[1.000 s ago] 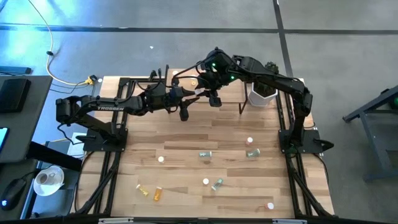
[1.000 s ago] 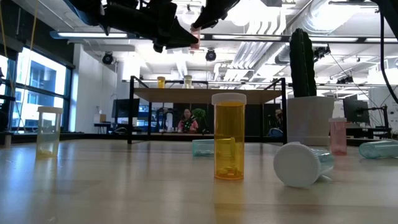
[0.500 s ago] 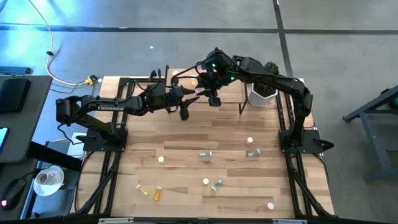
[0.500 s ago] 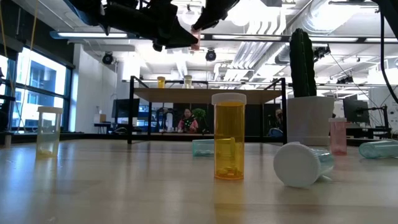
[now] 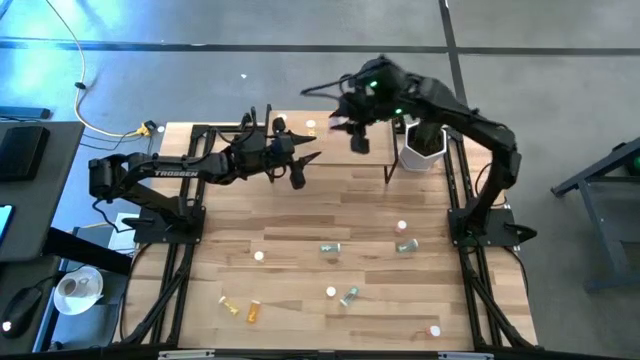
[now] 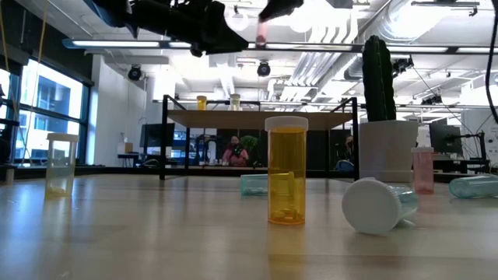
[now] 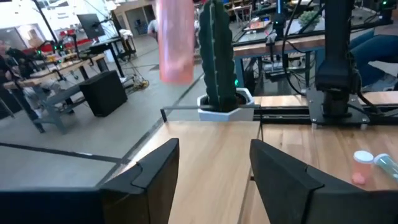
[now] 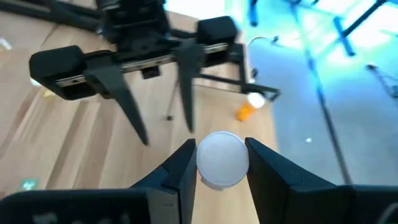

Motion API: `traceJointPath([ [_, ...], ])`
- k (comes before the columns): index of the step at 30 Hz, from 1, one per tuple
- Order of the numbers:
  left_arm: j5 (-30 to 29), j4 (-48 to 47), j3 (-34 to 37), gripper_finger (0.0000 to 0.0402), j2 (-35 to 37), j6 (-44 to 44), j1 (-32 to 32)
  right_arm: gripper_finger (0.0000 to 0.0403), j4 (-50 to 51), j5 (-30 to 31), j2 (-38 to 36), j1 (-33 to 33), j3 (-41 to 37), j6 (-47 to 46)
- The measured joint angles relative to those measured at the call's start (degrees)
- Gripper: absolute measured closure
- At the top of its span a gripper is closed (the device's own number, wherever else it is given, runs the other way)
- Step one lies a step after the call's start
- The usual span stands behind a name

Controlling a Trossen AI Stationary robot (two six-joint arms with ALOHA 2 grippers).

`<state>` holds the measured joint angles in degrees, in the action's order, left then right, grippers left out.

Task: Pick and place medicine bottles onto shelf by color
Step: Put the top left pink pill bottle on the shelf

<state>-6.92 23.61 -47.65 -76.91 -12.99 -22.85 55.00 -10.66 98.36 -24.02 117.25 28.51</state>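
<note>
Two arms over the far half of the table, neither down at the wood.

Left gripper [image 5: 308, 158]: high above the far-left middle, fingers [image 7: 155, 171] spread with only air between them. From the low view most of this arm is cut off by the upper edge.

Pink bottle [image 6: 261, 31]: pinched in the right gripper [image 8: 222, 163], white cap between the two fingers. It hangs well above the table, near the far edge, just left of the cactus pot [image 5: 423, 148]. From above, the bottle shows in part as a pale pink patch at the gripper's fingertips; at table height only its small pink body shows.

Shelf [image 6: 261, 117]: at the far edge, two bottles on its left part, one amber [image 6: 201, 102], one pale [image 6: 235, 100]. Colour of the pale one is hard to make out. From above, the arms hide much of the board.

Table [image 5: 290, 225]: light wood planks. Loose bottles lie scattered over the near half. Nearest the low camera: a yellow one [image 6: 286, 169] upright, a clear-greenish one [image 6: 378, 204] lying on its side to its right, a pale yellow one [image 6: 60, 162] upright at far left, a pink one [image 6: 423, 169] upright at right beside the pot.

Room: grey floor, black cables and a desk at left; beyond the table, ceiling ducts, windows, workbenches and a seated person [image 6: 233, 149] seen under the shelf.
</note>
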Motion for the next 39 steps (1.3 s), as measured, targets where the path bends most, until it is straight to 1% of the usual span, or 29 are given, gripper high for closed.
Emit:
traceJointPath([
  [5,-2.3,-1.2,-0.4,0.0213,2.8,-0.3,0.0,0.0297,0.3,-0.6,-4.1,-3.9,0.0,-0.2],
  [7,-3.2,-2.7,-0.4,0.0213,4.3,-0.3,0.0,0.0297,1.8,-4.5,-4.6,-6.4,0.0,-0.2],
  [8,-3.6,-3.8,-0.4,0.0213,5.2,-0.2,0.0,0.0297,2.6,-7.7,-4.6,-7.8,0.0,-0.2],
  [10,-4.3,-5.8,-0.4,0.0213,6.9,-0.3,0.0,0.0297,1.3,-13.4,-4.6,-10.4,-3.0,-0.8],
  [11,-4.4,-6.6,-0.4,0.0213,7.6,-0.3,0.0,0.0297,-0.5,-14.4,-4.6,-11.4,-5.5,-1.8],
  [14,-4.4,-8.5,-0.4,0.0213,9.5,-0.2,0.0,0.0297,-6.9,-13.3,-4.2,-13.5,-13.0,-4.1],
  [17,-4.4,-9.5,-0.4,0.0213,10.8,-0.2,0.0,0.0297,-14.7,-11.3,-4.2,-13.8,-19.4,-4.5],
  [26,-4.4,-10.1,-0.4,0.0213,11.4,-0.2,0.0,0.0297,-24.2,-5.8,-4.3,-12.2,-28.2,-4.3],
  [30,-4.4,-10.3,-0.4,0.0213,11.4,0.0,0.0,0.0297,-26.6,-5.7,-2.7,-11.8,-28.9,-4.3],
  [35,-4.4,-10.6,-0.4,0.0213,11.4,0.8,0.0,0.0297,-26.3,-1.1,1.2,-12.0,-27.1,-4.5],
  [39,-4.4,-10.8,-0.4,0.0213,11.3,0.8,0.0,0.0297,-25.7,-1.3,2.5,-12.3,-26.6,-4.7],
])
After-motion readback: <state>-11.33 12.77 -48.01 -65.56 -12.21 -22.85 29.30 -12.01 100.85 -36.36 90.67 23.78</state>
